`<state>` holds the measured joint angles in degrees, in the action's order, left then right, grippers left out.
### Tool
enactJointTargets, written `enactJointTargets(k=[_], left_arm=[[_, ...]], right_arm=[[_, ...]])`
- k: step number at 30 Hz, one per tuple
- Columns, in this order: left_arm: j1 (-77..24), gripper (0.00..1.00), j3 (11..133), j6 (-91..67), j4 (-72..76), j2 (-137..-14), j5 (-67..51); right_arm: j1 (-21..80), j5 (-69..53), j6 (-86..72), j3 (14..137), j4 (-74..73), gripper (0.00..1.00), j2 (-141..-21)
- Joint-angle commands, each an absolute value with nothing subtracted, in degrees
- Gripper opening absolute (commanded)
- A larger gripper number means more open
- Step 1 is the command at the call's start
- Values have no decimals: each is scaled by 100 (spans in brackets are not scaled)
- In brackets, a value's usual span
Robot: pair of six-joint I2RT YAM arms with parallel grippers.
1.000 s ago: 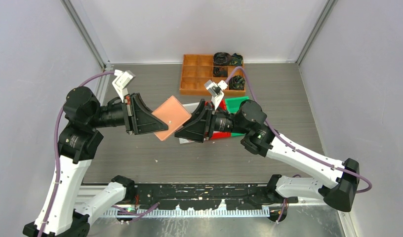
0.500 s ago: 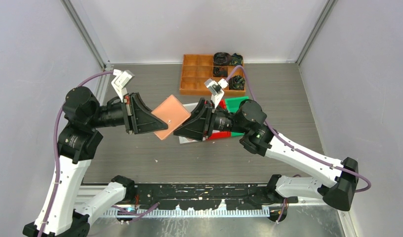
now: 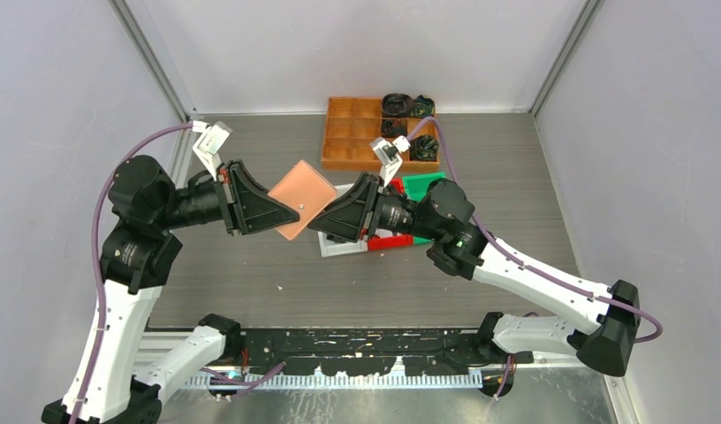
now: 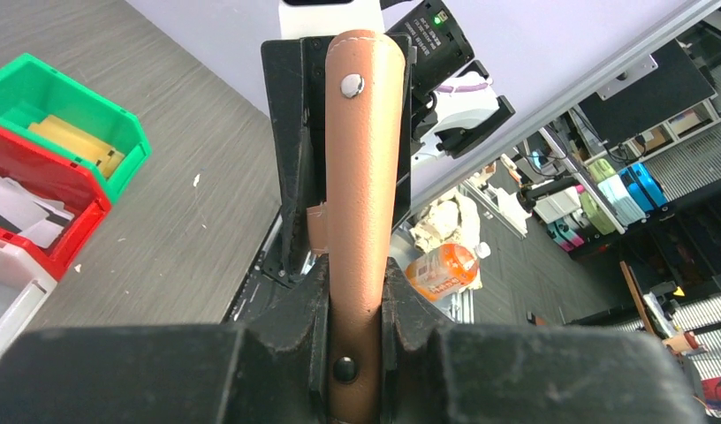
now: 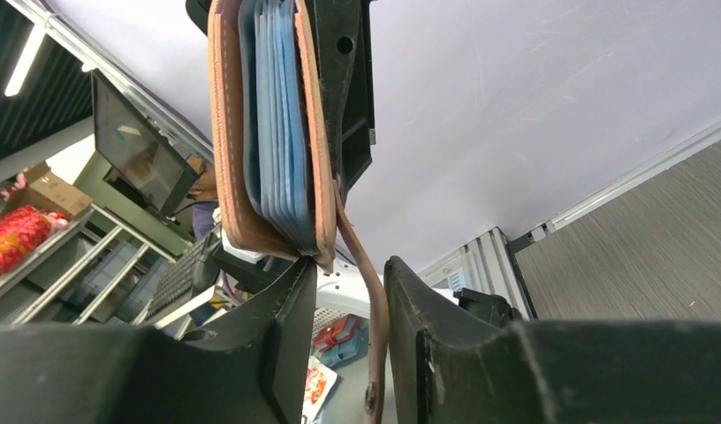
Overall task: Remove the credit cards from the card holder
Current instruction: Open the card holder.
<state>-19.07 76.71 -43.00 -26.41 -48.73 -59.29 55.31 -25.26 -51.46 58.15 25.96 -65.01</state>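
Two pincers meet at the salmon-pink leather-like folding card holder (image 3: 299, 196), held aloft over the grey bench (image 3: 251, 283), left of centre. The left pincer (image 3: 284, 217) pinches it across both covers; we judge that clamp must be firm. The right pincer (image 5: 348, 274) stands spread, the holder's thin strap tab (image 5: 364, 265) dangling between its fingers. No credit card edge shows among the pale blue clear plastic pockets (image 5: 273, 124). Our advice is to clear the strap, then nip inside one pocket only, pulling straight.

An orange compartment tray (image 3: 350, 141) sits far back on the tabletop (image 3: 251, 283). A green bin (image 3: 425, 185), red bin (image 3: 390, 241) and white bin (image 3: 337, 247) cluster just nearer.
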Motion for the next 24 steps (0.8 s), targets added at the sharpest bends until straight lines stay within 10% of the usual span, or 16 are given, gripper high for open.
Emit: enactJointTargets(k=[1, 11, 18, 24], left_arm=[[-1996, 0, 7685, -4298, -2817, -4747, -6544], [-1996, 0, 7291, -4596, -2691, -4662, -6501], [-1995, 68, 7942, -2783, -4299, -4931, -5419], [-1995, 74, 8133, -818, -5000, -4826, -4100]], right_arm=[[5481, -1635, -5436, 6148, 3499, 39, -6636], [5633, -1250, -5305, 5955, 4001, 26, -6490], [5631, -1331, -5017, 6404, 2301, 1, -6422], [5635, -798, -4088, 7204, -266, 1, -6314]])
